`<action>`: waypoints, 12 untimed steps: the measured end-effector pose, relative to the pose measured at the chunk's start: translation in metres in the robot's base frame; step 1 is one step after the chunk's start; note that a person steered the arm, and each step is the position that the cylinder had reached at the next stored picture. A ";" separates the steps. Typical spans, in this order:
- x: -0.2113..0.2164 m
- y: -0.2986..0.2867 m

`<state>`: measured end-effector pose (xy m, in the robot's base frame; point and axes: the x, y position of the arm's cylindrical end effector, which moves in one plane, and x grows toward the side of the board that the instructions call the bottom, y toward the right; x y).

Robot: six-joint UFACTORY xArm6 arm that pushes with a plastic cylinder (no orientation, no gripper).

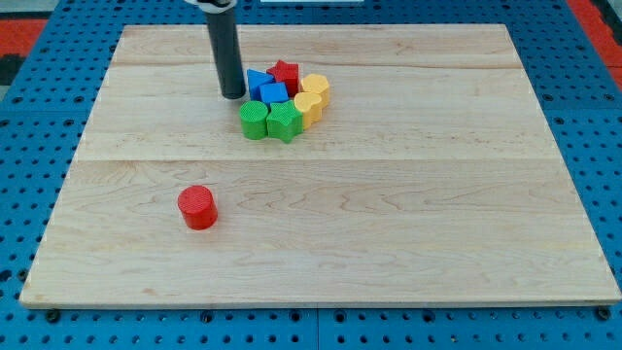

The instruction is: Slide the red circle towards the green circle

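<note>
The red circle (197,207) stands alone on the wooden board at the lower left. The green circle (255,120) sits at the left edge of a cluster near the view's top centre. My tip (232,95) is just up and to the left of the green circle, close beside the cluster and far from the red circle. The rod rises from the tip to the view's top edge.
The cluster holds a green star-like block (285,122), two blue blocks (274,93) (258,80), a red star (285,72) and two yellow blocks (315,88) (308,105). The wooden board (437,214) lies on a blue pegboard (19,194).
</note>
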<state>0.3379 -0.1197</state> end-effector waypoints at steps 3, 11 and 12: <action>0.172 -0.111; 0.089 -0.019; 0.078 -0.030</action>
<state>0.4161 -0.1496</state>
